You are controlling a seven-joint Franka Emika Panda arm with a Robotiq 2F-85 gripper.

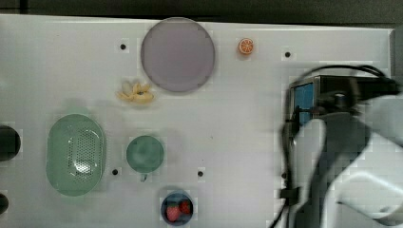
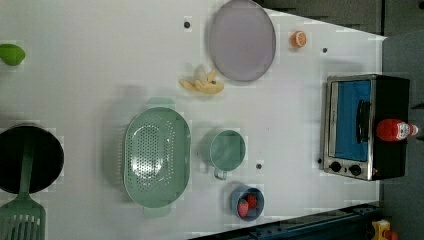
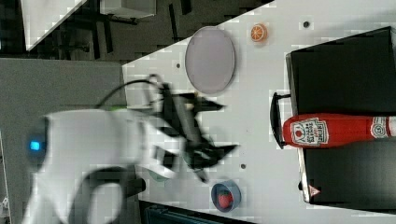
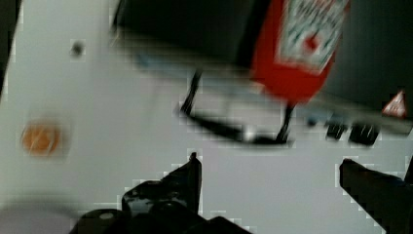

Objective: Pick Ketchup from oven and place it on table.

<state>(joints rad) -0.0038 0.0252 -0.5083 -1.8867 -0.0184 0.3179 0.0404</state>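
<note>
Your claw (image 4: 270, 170) hangs spread and empty above the desk (image 4: 97, 97), in front of the oven (image 3: 345, 116). The ketchup bottle (image 3: 336, 131) lies on its side atop the oven, above the door handle (image 3: 275, 119).

robot lab | drilled white table (image 2: 100, 60) | toy oven (image 2: 365, 127), plate (image 2: 242, 40)

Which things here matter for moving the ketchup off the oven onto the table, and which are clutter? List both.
Belongs to the job:
Ketchup, lying on top of the oven
oven
table
gripper, fingers open, empty

Just lying about:
purple plate
orange slice
banana peel
green colander
green cup
bowl of strawberries
</note>
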